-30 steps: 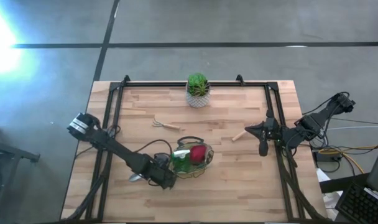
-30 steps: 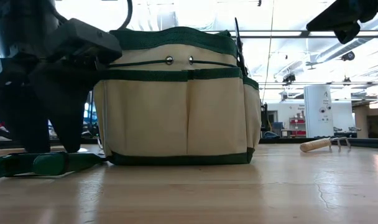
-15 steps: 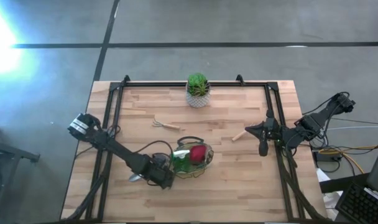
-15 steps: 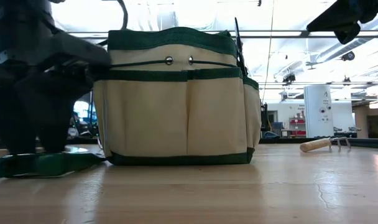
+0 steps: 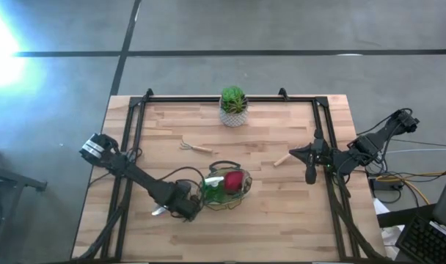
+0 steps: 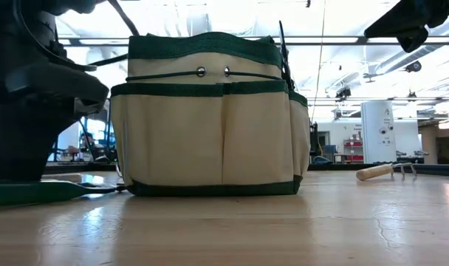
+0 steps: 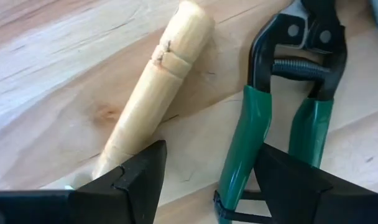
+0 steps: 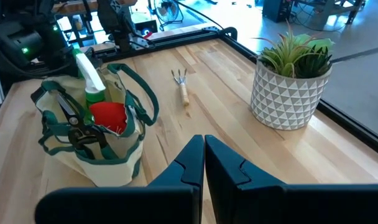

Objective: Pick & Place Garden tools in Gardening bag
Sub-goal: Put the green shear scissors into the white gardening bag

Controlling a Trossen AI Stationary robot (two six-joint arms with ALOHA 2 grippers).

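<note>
Green-handled pruning shears (image 7: 245, 146) lie flat on the table just left of the gardening bag (image 5: 227, 188), beside a wooden-handled trowel (image 7: 153, 93). My left gripper (image 7: 207, 177) points down over them, open. One finger stands by the wooden handle and the other beyond the shears' nearer green handle. I cannot tell whether it touches either. The bag (image 6: 210, 114) stands upright, holding a green spray bottle (image 8: 89, 78), a red item (image 8: 108, 117) and dark shears (image 8: 74, 121). My right gripper (image 8: 203, 158) waits shut at the table's right.
A small rake (image 5: 196, 147) lies on the wood left of centre. Another wooden-handled tool (image 5: 282, 159) lies near my right gripper (image 5: 296, 153). A potted plant (image 5: 233, 106) in a white pot stands at the far edge. Black rails run along the table's sides.
My left gripper has tipped steeper, until it points straight down. Its fingers have swung a little toward the table's left edge and sunk closer to the green-handled shears. It has stayed open. The shears have shifted a little; the bag has not moved.
</note>
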